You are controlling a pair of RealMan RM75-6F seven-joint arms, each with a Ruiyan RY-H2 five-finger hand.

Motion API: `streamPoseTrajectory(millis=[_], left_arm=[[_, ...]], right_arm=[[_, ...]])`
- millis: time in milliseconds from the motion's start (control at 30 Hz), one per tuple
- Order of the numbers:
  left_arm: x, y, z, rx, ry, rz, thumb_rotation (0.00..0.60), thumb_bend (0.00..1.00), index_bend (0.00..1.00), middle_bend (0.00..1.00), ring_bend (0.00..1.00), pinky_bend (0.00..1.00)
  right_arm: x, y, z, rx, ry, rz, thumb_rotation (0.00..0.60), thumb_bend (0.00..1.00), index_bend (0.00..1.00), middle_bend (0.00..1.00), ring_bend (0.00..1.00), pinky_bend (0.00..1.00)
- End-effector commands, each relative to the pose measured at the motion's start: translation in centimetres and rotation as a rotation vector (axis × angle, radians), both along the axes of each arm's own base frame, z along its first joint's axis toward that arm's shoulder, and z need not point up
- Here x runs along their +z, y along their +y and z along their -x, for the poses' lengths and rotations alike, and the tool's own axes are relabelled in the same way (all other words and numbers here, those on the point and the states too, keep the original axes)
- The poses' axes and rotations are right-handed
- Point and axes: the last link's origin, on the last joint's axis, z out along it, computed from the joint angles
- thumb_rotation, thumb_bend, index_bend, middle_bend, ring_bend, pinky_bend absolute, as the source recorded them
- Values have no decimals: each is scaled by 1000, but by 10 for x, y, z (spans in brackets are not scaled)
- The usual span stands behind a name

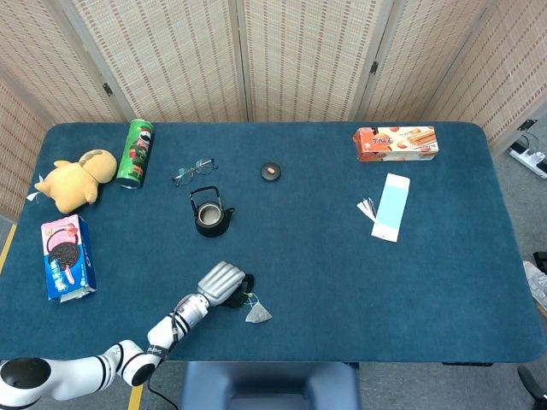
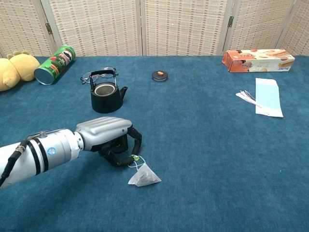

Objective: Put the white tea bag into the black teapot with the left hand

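Observation:
The white tea bag (image 1: 258, 314) (image 2: 144, 178) lies on the blue table near its front edge, its string running up-left to a small tag. My left hand (image 1: 224, 284) (image 2: 108, 137) rests just left of the bag, fingers curled down with thumb and a fingertip pinching the tag against the cloth. The tag is mostly hidden by the fingertips. The black teapot (image 1: 210, 219) (image 2: 105, 96) stands open and upright behind the hand, handle raised. Its small round lid (image 1: 271, 172) (image 2: 160, 75) lies farther back to the right. My right hand just shows at the bottom-right corner of the head view, off the table.
A green can (image 1: 135, 152), glasses (image 1: 195, 171) and a yellow plush (image 1: 75, 179) lie at the back left. A blue cookie box (image 1: 67, 256) sits at the left edge. An orange box (image 1: 396, 143) and a pale blue packet (image 1: 391, 207) lie at the right.

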Motion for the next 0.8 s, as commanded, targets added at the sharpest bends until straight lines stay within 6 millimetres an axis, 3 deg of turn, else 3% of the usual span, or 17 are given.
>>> streamPoseTrajectory(millis=[33, 500, 633, 800], left_arm=[[0, -1, 0, -2, -4, -1, 600, 478, 630, 1000, 1000, 1000], [17, 4, 2, -4, -66, -62, 600, 517, 705, 1000, 1000, 1000], [34, 13, 2, -6, -83, -116, 600, 519, 710, 1000, 1000, 1000], [70, 34, -6, -15, -122, -231, 600, 520, 716, 1000, 1000, 1000]], right_arm=[[1, 1, 0, 3, -4, 5, 600, 324, 0, 0, 0, 0], [5, 4, 2, 12, -23, 35, 600, 325, 0, 0, 0, 0], [6, 4, 2, 14, -26, 42, 600, 324, 0, 0, 0, 0], [4, 0, 2, 8, -23, 38, 600, 324, 0, 0, 0, 0]])
